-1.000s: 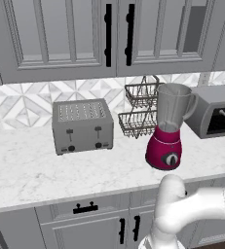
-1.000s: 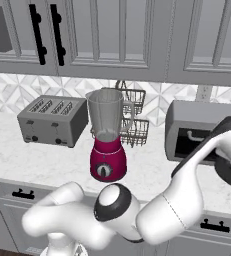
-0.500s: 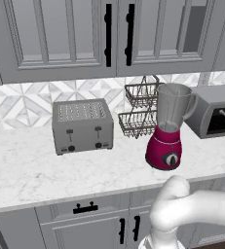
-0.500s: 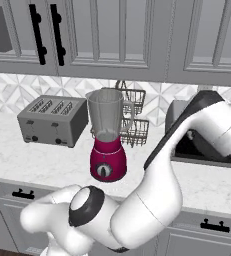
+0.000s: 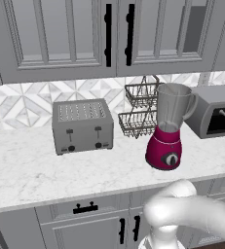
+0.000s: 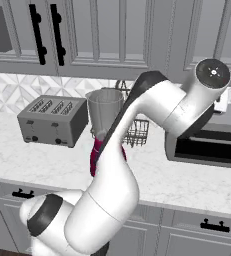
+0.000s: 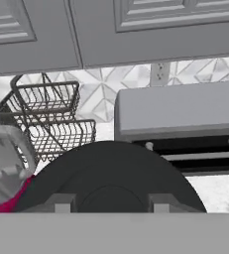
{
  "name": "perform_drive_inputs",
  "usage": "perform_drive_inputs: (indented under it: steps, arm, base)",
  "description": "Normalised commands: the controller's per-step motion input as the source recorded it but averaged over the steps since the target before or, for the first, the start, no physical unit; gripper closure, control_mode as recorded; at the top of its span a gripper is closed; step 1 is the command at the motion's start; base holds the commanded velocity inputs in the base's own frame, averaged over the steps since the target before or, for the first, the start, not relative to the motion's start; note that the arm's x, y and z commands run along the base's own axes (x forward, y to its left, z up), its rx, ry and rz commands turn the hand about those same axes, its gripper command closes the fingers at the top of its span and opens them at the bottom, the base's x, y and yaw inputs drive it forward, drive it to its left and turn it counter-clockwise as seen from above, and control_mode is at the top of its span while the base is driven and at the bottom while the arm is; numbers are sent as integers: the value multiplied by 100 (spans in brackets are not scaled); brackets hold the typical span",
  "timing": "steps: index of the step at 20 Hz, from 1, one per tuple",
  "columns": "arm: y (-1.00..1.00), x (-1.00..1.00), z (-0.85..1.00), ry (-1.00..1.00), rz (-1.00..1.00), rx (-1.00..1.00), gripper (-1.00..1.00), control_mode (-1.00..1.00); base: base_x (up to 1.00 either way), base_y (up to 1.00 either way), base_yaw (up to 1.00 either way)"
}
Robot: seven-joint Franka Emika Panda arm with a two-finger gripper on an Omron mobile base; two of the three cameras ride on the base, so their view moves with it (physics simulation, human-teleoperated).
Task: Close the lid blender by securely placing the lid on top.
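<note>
The blender (image 5: 168, 129) stands on the counter with its magenta base, black dial and open-topped grey jar; in the right base view its jar (image 6: 103, 107) shows just left of my raised arm. In the hand view the lid (image 7: 111, 171), a round black disc, lies across the bottom, and my gripper (image 7: 108, 203) is shut on it, one light grey fingertip on each side. The blender's handle and jar (image 7: 4, 158) sit at the left edge of that view, higher than the lid and apart from it.
A grey toaster (image 5: 82, 125) stands left of the blender. A two-tier wire basket rack (image 5: 140, 112) is behind it, and a grey toaster oven (image 5: 216, 114) is to its right. Wall cabinets (image 5: 116, 34) hang low over the counter.
My arm has swung up and leftward from the right side, so that its forearm now crosses in front of the blender in the right base view. The blender and the other things have not moved.
</note>
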Motion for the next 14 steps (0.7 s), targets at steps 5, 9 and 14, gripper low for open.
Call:
perform_drive_inputs:
  steps: [5, 9, 14]
  arm:
    - [89, 0, 63, -18, 2, -13, 100, -100]
    - [85, 0, 50, -5, 1, -12, 100, -100]
    - [81, 0, 29, 3, 2, -10, 100, -100]
  base:
    - [0, 0, 0]
    - [0, 0, 0]
    - [0, 0, 0]
